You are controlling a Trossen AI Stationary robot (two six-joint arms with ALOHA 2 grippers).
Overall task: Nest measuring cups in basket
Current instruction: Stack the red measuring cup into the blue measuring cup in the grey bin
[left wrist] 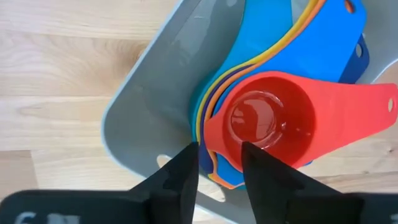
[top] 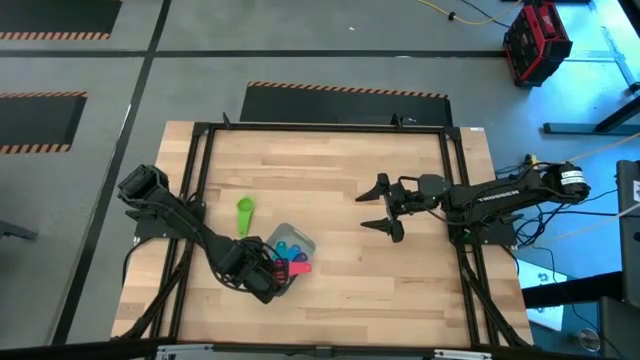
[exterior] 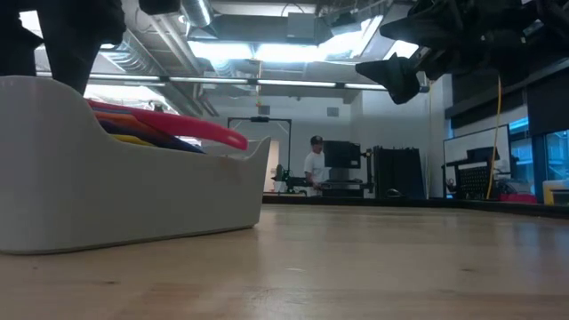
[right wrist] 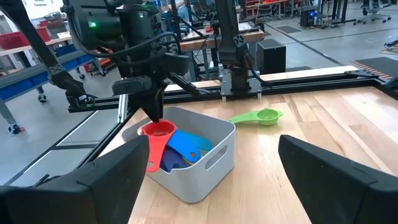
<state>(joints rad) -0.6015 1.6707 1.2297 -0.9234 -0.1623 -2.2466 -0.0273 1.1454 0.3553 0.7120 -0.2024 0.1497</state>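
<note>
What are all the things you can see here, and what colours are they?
Basket: one, pale grey, on the table near its front left.
Nested cups in the basket: red cup on top, blue cup beneath; orange, purple and yellow edges show under them. Exact count cannot be told.
Green cup: one, lying on the table just outside the basket, on its far side.
Table: one, light wood with a black frame.
Red and black case: one, on the floor beyond the table's far right corner.
Person: one, far back in the room.
Left gripper: over the basket, fingers astride the red cup's rim.
Right gripper: raised over the table's right part, fingers open, empty.
</note>
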